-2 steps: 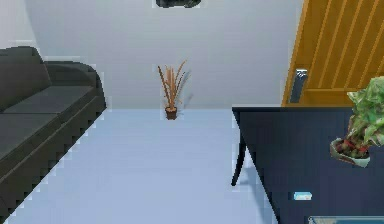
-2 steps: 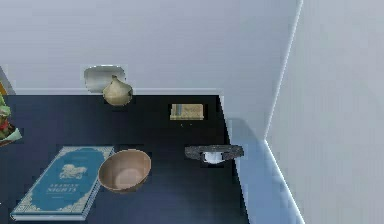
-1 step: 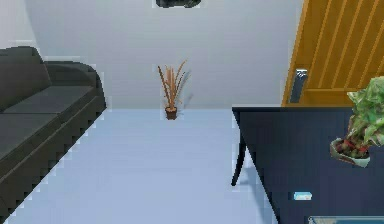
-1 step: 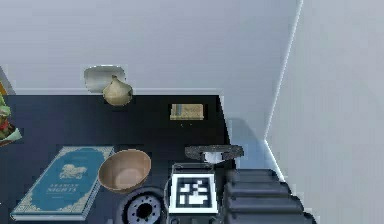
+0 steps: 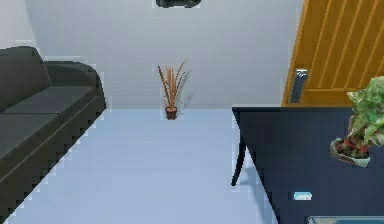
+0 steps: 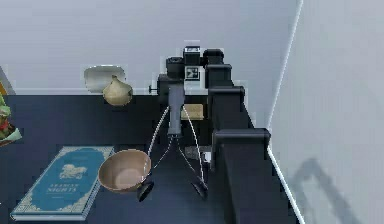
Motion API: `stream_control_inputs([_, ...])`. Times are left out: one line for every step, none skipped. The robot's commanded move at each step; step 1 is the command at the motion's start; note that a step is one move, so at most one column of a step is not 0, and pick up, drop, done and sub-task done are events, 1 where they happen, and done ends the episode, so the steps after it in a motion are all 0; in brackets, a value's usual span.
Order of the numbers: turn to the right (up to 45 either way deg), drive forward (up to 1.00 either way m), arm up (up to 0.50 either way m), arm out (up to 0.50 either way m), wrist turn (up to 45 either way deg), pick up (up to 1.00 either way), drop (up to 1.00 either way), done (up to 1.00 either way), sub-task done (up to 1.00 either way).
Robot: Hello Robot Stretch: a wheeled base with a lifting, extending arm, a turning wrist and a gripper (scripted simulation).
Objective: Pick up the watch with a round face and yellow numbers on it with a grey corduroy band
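Figure: arm side view of a dark table (image 6: 60,125), taken during the search for the watch.

Gripper: we saw its dark body in the upper middle of the frame. The gripper (image 6: 174,187) ran its two thin fingers (image 6: 160,150) down towards the lower middle.

Arm: the dark bar of the arm (image 6: 235,140) stood just right of the gripper.

Grip state: the gripper grasped nothing, because only the tabletop lay between its spread fingertips; a brown bowl (image 6: 125,170) lay beside the left one.

Task's thing: we could not make out a round face, yellow numbers or a grey band anywhere. The likeliest candidate was a small grey thing (image 6: 193,112) with a whitish end on the table, beside the gripper's right finger.

Governing relation: the candidate lay above the right fingertip in the frame, beside the arm, a little back from the far end.

Long axis: too small for us to judge.

Nearer arm: the robot had only the one.

Neighbours: a pale blue book (image 6: 65,180) lay at lower left, beside the bowl.

Judgement: we expected that the fingertips would have to be brought back up the frame to the candidate.
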Motion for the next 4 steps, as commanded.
stream_control_inputs([0.0, 0.00, 0.00, 0.00, 45.0, 0.00, 0.00, 0.00, 0.00])
stream_control_inputs([0.0, 0.00, 0.00, 0.00, 45.0, 0.00, 0.00, 0.00, 0.00])
stream_control_inputs([0.0, 0.00, 0.00, 0.00, 45.0, 0.00, 0.00, 0.00, 0.00])
stream_control_inputs([0.0, 0.00, 0.00, 0.00, 45.0, 0.00, 0.00, 0.00, 0.00])
